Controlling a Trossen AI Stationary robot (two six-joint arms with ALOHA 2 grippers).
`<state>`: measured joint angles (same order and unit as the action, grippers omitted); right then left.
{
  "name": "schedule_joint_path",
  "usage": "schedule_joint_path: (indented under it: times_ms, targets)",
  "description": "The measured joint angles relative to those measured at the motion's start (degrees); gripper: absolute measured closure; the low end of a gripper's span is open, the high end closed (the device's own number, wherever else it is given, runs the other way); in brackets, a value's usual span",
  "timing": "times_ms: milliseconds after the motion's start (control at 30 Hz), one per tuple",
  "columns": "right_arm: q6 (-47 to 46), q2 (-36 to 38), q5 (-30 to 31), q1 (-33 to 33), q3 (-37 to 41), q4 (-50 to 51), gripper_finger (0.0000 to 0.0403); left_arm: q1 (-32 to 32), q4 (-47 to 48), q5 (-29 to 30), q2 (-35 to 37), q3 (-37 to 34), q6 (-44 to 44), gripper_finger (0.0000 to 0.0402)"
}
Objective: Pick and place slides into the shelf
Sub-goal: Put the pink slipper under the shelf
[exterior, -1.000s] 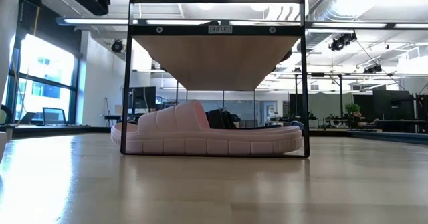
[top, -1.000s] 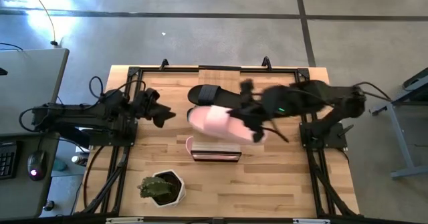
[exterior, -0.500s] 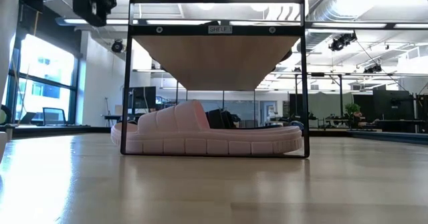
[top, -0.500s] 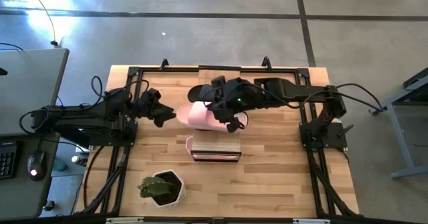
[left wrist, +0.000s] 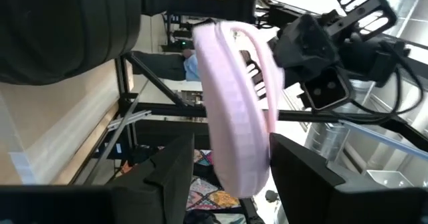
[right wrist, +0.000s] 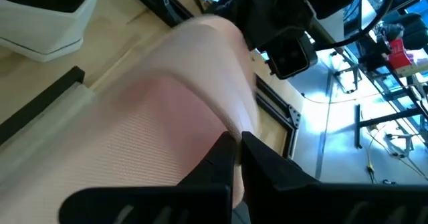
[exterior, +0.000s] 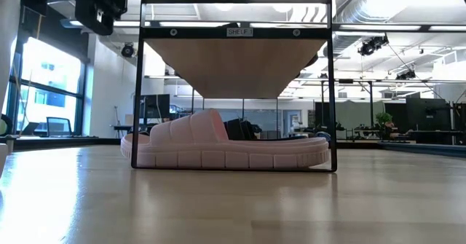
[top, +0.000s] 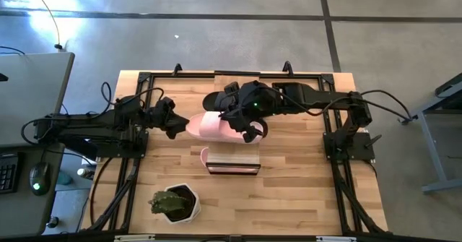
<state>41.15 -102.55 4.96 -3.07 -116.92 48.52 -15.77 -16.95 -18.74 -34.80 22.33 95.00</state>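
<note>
On the butcher-block table, my right gripper is clenched on a pink slide above the shelf; my left gripper gapes beside its toe. I reckon a handover is next.

A potted plant stands on the table, beside a desk.

2 pink slides, 2 black slides
</note>
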Motion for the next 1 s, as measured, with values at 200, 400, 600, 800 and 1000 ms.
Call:
schedule_joint_path:
  times_ms: [200,400,600,800,1000]
  targets:
    - [0.4,0.0,-0.4,0.5,0.0,-1.4,0.0403,0.0,0.0,-0.1,-1.1,0.0,0.3,0.0222]
    - [0.5,-1.0,-0.8,0.5,0.0,-2.4,0.0403,0.0,-0.1,-1.3,-2.5,0.0,1.4,0.0222]
    - [0.9,-2.3,-1.0,0.5,0.0,-3.0,0.0403,0.0,-0.4,-1.2,-2.8,0.0,1.4,0.0223]
    - [0.7,-2.5,-0.6,0.5,0.0,-2.9,0.0403,0.0,-0.4,-1.2,-2.8,0.0,1.5,0.0271]
    - [0.7,-2.4,-0.6,0.5,0.0,-2.2,0.0403,0.0,0.1,-1.2,-2.8,0.0,1.4,0.0375]
